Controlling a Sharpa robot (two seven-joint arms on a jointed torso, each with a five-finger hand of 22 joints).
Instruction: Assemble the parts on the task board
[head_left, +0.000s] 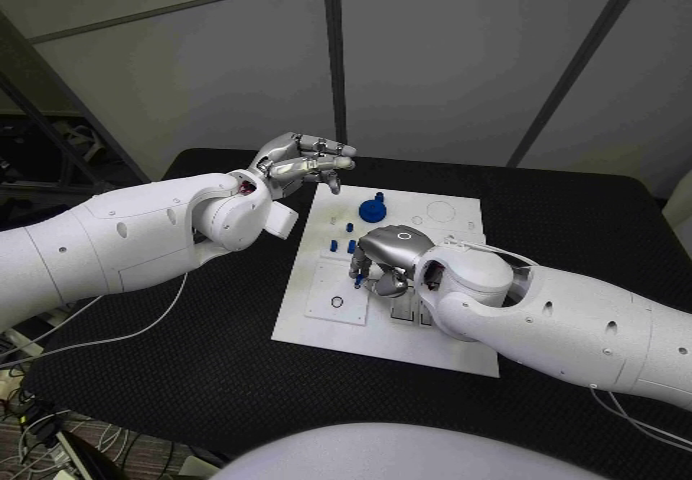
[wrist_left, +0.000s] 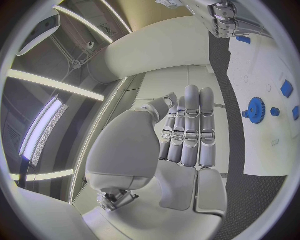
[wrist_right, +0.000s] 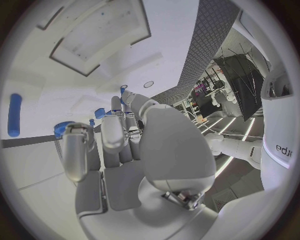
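While my right hand (head_left: 387, 262) hovers low over the task board (head_left: 320, 290), I can't tell if it grips a blue part (head_left: 356, 281). Left hand (head_left: 300, 162) is part open, holding nothing, parked clear of the blue gear (head_left: 374, 210).

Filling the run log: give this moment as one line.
left hand: raised off board, holding nothing | right hand: low over task board, hold unclear | blue gear: on board | assembly unfinished

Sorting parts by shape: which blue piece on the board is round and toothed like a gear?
The blue gear at the task board's far side; the other blue pieces beside it are small pegs and blocks.
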